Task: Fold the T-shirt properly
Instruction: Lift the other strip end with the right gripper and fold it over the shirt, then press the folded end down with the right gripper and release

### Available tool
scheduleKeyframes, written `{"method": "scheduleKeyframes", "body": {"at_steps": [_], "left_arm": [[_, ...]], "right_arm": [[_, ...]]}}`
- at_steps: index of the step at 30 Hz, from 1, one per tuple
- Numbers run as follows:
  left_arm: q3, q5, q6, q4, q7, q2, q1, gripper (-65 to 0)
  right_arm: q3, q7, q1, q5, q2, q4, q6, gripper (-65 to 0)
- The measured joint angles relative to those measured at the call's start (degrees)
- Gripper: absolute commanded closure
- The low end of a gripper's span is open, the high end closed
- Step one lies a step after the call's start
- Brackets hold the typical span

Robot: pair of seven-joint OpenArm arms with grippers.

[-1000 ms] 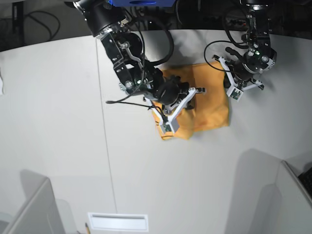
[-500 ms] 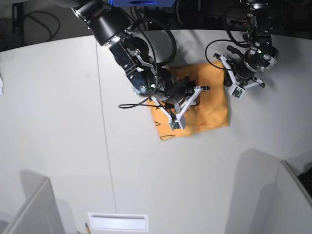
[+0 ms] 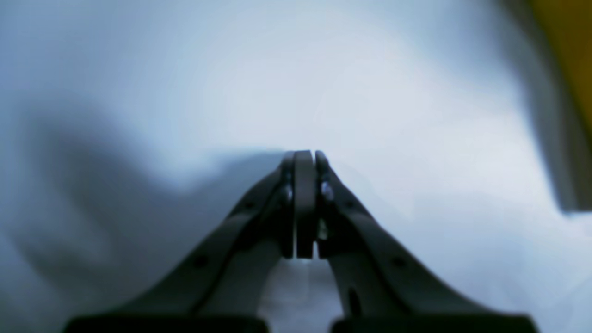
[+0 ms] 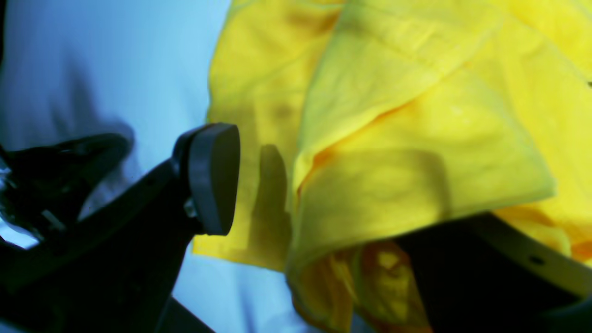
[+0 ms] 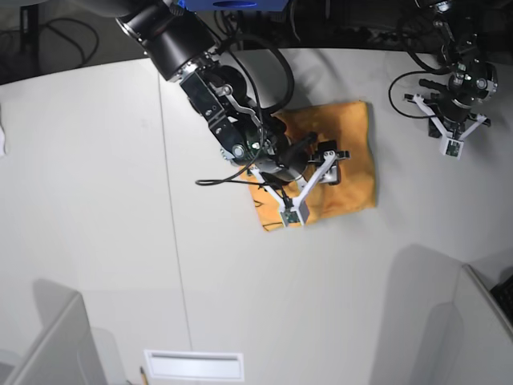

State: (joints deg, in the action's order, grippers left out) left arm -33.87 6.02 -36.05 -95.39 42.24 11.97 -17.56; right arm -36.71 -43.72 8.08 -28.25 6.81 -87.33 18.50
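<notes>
The light-orange T-shirt (image 5: 353,156) lies folded into a small rectangle on the white table (image 5: 120,200). My right gripper (image 5: 323,170) is over the shirt's left half. In the right wrist view the right gripper (image 4: 323,208) is open, and a lifted fold of the T-shirt (image 4: 416,138) lies between the jaws and drapes over the right-hand finger (image 4: 499,259). My left gripper (image 5: 453,122) is off to the right of the shirt, over bare table. In the left wrist view the left gripper (image 3: 305,159) is shut and empty, with an edge of the T-shirt (image 3: 571,55) at top right.
Cables (image 5: 405,80) hang from the arms near the table's back edge. Grey partitions stand at the front left (image 5: 48,345) and front right (image 5: 473,329). A white slot plate (image 5: 192,365) sits at the front edge.
My left gripper has drawn away from the shirt's right edge, moving right and back. My right gripper has moved only a little over the shirt, and the shirt's outline looks much the same.
</notes>
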Motion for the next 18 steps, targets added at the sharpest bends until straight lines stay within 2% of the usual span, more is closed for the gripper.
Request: {"method": "scheduleKeyframes", "body": {"at_steps": [4, 10, 18], "left_arm": [[0.0, 0.0, 0.0, 0.0, 0.0, -0.1, 0.0, 0.0], [-0.1, 0.0, 0.0, 0.0, 0.0, -0.1, 0.2, 0.0], [-0.1, 0.0, 0.0, 0.0, 0.0, -0.2, 0.0, 0.0]], "right_arm": [[-0.7, 0.0, 1.9, 0.0, 0.1, 0.1, 0.0, -37.7], [-9.0, 0.7, 5.1, -0.5, 1.1, 4.1, 0.1, -37.7], [-22.2, 11.2, 15.5, -13.4, 0.8, 11.0, 0.2, -37.7]]}}
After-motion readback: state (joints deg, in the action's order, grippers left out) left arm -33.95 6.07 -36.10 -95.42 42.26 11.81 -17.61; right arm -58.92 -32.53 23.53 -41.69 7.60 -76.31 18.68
